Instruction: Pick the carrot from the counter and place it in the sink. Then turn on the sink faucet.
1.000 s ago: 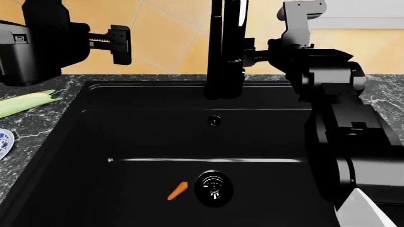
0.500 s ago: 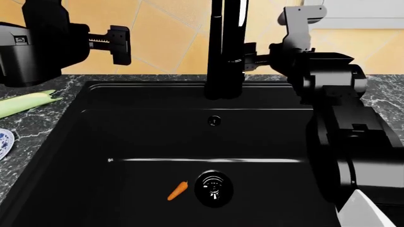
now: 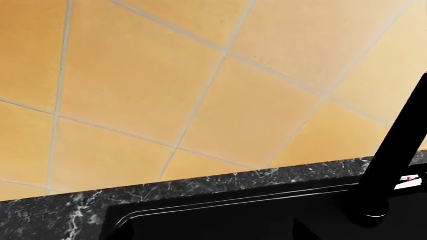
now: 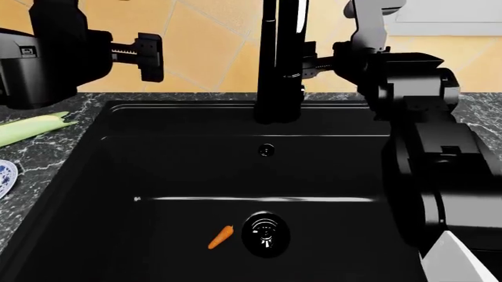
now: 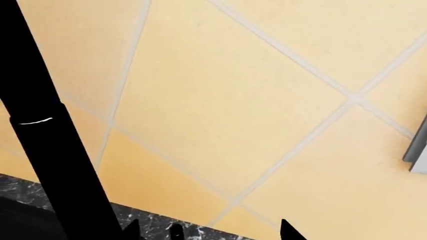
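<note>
With the carrot (image 4: 221, 237) lying in the sink (image 4: 117, 176), the right gripper (image 4: 312, 63) is sitting just beside the upright faucet (image 4: 280, 59), nearer than the left gripper (image 4: 149, 56); its opening I cannot tell, while the left looks spread.

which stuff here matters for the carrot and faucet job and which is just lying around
Job: carrot lying in the sink, beside the drain; sink faucet; right gripper at the faucet.
Lying about: pale green vegetable and patterned plate on the counter.

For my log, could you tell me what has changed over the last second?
The right arm's upper part has risen slightly beside the sink faucet, its gripper in view just right of the faucet. The carrot stays by the drain in the sink; the left gripper has not moved.
</note>
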You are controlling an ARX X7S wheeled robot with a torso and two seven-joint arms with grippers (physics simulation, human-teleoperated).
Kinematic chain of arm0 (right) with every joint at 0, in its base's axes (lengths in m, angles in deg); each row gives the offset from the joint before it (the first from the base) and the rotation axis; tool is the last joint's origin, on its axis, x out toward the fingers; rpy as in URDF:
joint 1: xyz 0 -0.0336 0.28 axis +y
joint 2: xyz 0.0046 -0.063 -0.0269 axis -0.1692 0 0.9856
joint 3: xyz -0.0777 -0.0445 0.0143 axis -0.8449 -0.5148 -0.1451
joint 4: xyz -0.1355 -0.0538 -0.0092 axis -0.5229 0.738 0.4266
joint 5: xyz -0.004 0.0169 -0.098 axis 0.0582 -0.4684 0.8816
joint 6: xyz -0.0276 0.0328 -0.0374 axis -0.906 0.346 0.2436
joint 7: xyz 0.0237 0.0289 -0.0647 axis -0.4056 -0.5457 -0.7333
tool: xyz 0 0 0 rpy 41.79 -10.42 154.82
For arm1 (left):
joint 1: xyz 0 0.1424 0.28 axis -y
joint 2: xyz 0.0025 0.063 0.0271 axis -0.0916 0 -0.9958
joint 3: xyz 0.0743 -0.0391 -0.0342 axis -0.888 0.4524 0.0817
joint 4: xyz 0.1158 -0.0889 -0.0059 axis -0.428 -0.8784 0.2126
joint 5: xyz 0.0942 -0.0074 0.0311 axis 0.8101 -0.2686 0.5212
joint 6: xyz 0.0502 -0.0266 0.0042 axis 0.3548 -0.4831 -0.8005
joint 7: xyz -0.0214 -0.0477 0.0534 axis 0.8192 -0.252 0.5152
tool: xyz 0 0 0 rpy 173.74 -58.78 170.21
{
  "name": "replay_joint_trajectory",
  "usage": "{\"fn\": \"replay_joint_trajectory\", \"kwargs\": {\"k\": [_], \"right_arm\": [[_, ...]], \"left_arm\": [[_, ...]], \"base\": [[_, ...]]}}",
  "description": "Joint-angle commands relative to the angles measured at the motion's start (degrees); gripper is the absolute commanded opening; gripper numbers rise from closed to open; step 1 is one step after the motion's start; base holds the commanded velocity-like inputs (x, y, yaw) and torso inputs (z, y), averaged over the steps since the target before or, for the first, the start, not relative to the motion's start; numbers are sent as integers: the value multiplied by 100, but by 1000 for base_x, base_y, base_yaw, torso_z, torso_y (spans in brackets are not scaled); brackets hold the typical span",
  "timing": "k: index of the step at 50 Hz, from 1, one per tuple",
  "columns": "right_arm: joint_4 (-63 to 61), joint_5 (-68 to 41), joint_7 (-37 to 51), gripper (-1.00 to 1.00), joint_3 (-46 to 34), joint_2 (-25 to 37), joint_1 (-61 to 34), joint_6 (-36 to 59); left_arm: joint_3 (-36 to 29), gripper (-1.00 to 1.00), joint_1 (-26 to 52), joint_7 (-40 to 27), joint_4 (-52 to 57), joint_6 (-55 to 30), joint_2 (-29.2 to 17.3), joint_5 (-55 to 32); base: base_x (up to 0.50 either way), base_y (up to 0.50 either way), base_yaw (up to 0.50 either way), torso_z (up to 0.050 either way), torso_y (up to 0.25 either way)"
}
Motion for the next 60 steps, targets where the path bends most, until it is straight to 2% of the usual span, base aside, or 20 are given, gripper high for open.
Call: {"fn": "replay_joint_trajectory", "kwargs": {"k": [1,7,60], "right_arm": [[3,2,-64,100,-29,-9,-6,-7],[3,-1,-25,100,-23,1,37,-7],[3,-13,22,100,32,12,5,-30]], "left_arm": [[-71,100,9,57,76,-10,-11,103],[-49,100,26,65,31,-24,-2,51],[-67,100,-64,119,11,125,-13,129]], "base": [[0,0,0,0,-250],[0,0,0,0,-250],[0,0,0,0,-34]]}}
